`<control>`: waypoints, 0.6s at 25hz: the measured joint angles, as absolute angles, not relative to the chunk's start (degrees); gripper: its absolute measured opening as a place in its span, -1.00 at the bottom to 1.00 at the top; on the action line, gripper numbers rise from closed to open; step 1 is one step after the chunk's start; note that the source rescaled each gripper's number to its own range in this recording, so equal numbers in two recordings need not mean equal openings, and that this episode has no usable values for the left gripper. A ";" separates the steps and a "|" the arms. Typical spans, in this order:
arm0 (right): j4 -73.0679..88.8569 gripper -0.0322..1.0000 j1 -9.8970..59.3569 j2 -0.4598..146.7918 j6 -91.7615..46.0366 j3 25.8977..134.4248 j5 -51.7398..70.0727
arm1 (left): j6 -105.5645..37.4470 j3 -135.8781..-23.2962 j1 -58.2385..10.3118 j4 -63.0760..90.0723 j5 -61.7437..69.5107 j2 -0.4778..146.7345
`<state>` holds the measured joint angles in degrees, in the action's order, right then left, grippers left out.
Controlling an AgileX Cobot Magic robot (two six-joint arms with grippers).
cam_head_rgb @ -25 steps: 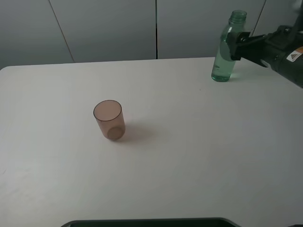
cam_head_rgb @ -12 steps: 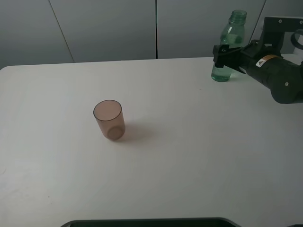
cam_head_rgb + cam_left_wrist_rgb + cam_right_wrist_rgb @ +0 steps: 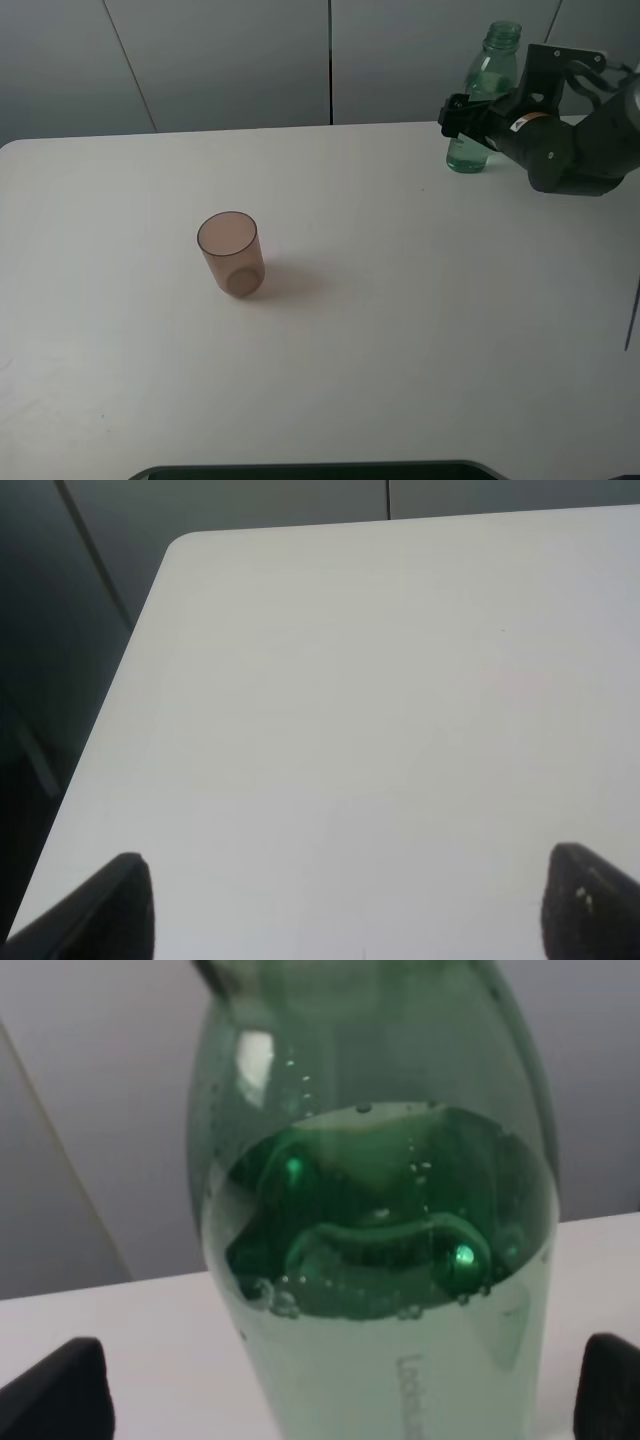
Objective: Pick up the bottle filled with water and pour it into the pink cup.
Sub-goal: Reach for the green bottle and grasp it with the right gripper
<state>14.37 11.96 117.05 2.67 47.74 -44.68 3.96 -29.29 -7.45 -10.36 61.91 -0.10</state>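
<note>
The bottle (image 3: 492,66) is tall, green-tinted and clear, and stands upright at the far right of the table. In the right wrist view it (image 3: 380,1260) fills the frame, with water showing inside. My right gripper (image 3: 460,115) is open, level with the bottle's lower body. Its fingertips (image 3: 60,1390) stand on either side of the bottle with gaps to it. The pink cup (image 3: 231,253) stands upright at the table's left middle, far from both grippers. My left gripper (image 3: 345,905) is open and empty above bare table and is out of the exterior high view.
The white table (image 3: 400,330) has a rounded far left corner (image 3: 185,545). A grey panelled wall (image 3: 230,60) stands right behind the table. A dark edge (image 3: 310,470) lies along the near side.
My right arm has turned and moved further over the table. Its gripper has gone down and left along the bottle. The bottle and the cup have not moved.
</note>
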 joint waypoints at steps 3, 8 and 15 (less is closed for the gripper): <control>15.17 1.00 11.96 119.04 1.25 50.44 -44.45 | 3.96 -29.29 -7.45 -10.36 61.91 -0.10; 16.35 1.00 11.96 121.77 -2.20 54.10 -44.23 | 3.96 -29.29 -7.45 -10.36 61.91 -0.10; 18.32 1.00 11.96 124.03 -7.46 56.31 -43.65 | 3.96 -29.29 -7.45 -10.36 61.91 -0.10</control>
<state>18.32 11.96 124.03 -7.46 56.31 -43.65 3.96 -29.29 -7.45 -10.36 61.91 -0.10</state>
